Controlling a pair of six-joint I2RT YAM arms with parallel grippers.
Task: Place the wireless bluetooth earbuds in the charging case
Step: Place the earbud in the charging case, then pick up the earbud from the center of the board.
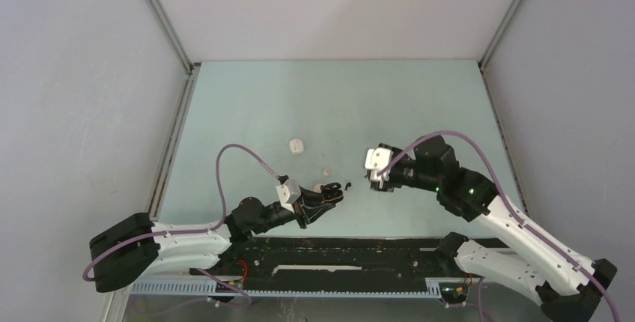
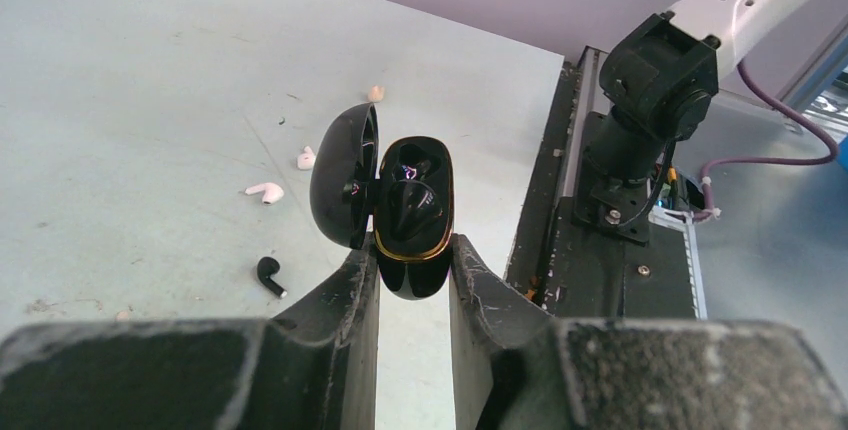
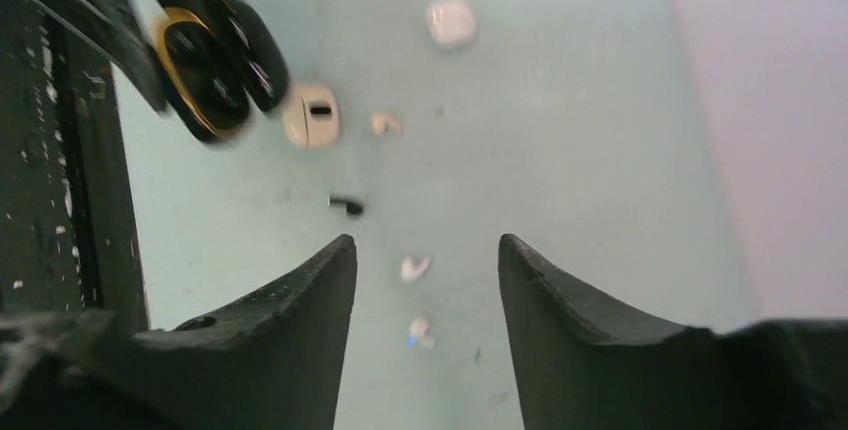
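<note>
My left gripper (image 2: 412, 250) is shut on an open black charging case (image 2: 412, 212) with a gold rim, its lid (image 2: 345, 175) swung to the left. It holds the case above the table (image 1: 329, 193). The case also shows in the right wrist view (image 3: 215, 60). Whitish earbuds lie on the table (image 2: 265, 191), (image 2: 305, 158), (image 2: 376, 93). A black earbud (image 2: 268, 275) lies nearer. My right gripper (image 3: 425, 242) is open and empty above two whitish earbuds (image 3: 415, 268), (image 3: 420, 330). It hovers right of the left gripper (image 1: 372, 176).
A shut white case (image 1: 297, 145) lies farther back, also seen in the right wrist view (image 3: 451, 22). A shut pale beige case (image 3: 312, 116) lies beside the black case, with an earbud (image 3: 385, 123) next to it. The black base rail (image 1: 337, 251) runs along the near edge.
</note>
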